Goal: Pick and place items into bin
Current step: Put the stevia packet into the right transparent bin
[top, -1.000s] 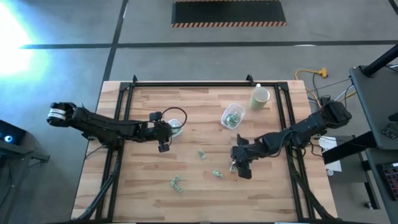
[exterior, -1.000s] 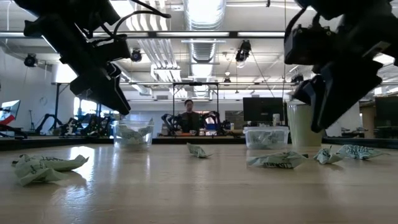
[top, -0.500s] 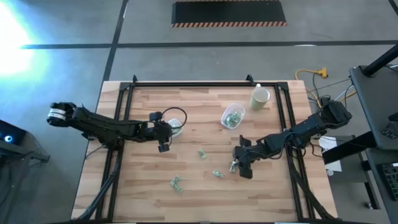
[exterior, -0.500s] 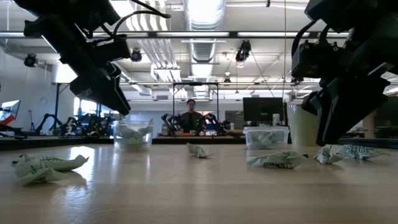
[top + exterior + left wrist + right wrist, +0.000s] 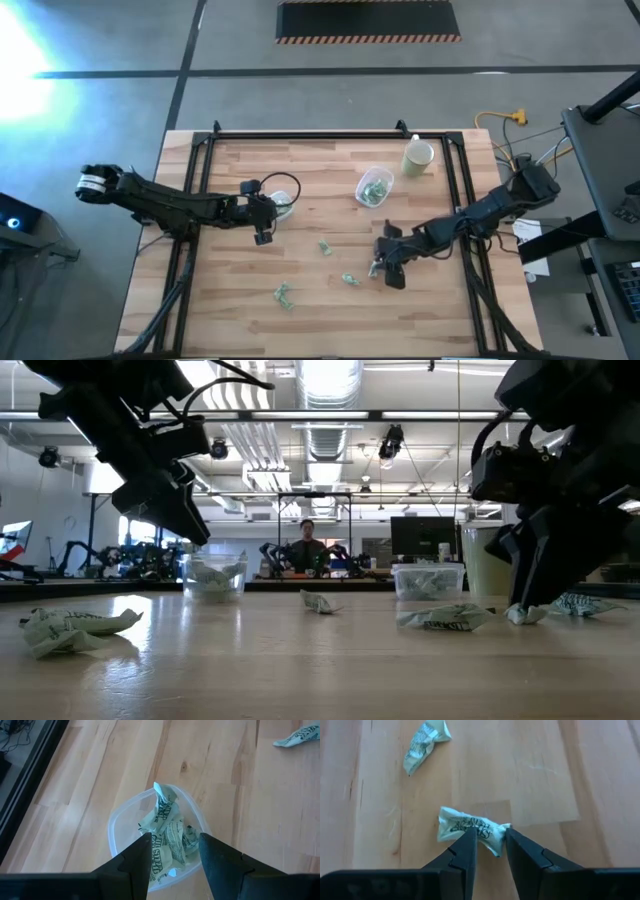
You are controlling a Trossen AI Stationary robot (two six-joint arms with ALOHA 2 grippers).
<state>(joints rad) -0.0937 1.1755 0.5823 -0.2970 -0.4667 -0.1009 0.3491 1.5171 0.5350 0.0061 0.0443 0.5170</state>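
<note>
Right gripper is low at the table, fingers straddling one candy piece at roughly 4 o'clock from table centre; jaws parted either side, not clamped. The piece lies flat, long axis crosswise to the fingers. Another piece lies beyond it, well apart.

Left gripper hovers released, empty, over the left tub at about 9 o'clock, which holds several crumpled pieces. Second tub near 1 o'clock also holds pieces; cream cup beside it.
</note>
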